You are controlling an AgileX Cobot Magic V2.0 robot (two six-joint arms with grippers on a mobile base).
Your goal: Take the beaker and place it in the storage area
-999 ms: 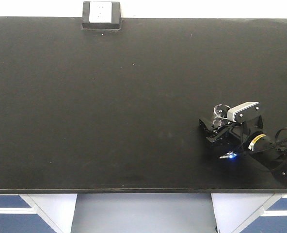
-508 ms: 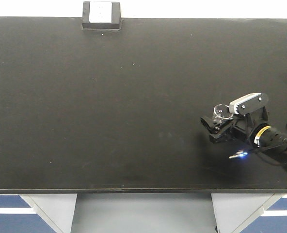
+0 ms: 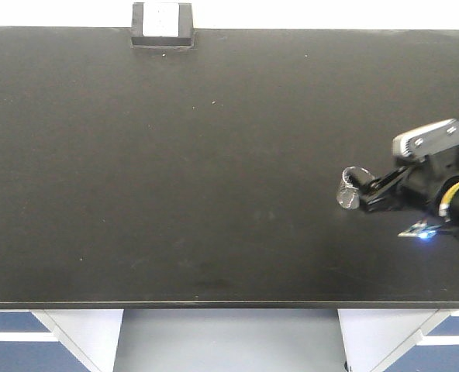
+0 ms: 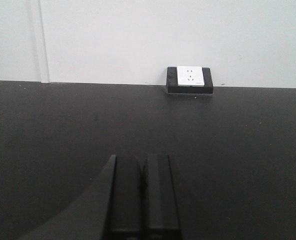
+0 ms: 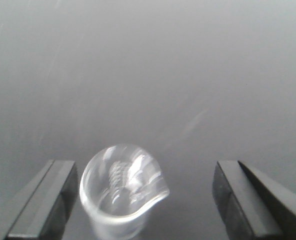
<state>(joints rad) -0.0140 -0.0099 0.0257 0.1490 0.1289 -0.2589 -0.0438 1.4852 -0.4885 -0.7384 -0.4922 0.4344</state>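
Note:
The beaker (image 3: 349, 189), small clear glass with a pour spout, stands upright on the matte-black benchtop of the storage area (image 3: 175, 170), at its right side. My right gripper (image 3: 367, 194) is open just to the right of it. In the right wrist view the beaker (image 5: 120, 192) stands between the spread fingers of that gripper (image 5: 145, 170), close to the left finger (image 5: 48, 200) and well apart from the right one. My left gripper (image 4: 142, 185) is shut and empty, well above the benchtop (image 4: 248, 150); it is out of the front view.
A small black box with a white outlet plate (image 3: 162, 25) sits at the bench's rear edge, also in the left wrist view (image 4: 190, 80). A white wall runs behind the bench. The front edge runs over blue cabinets (image 3: 12, 333).
My right gripper has stayed open, risen and drawn back to the right. The beaker stays standing on the bench at about the same spot.

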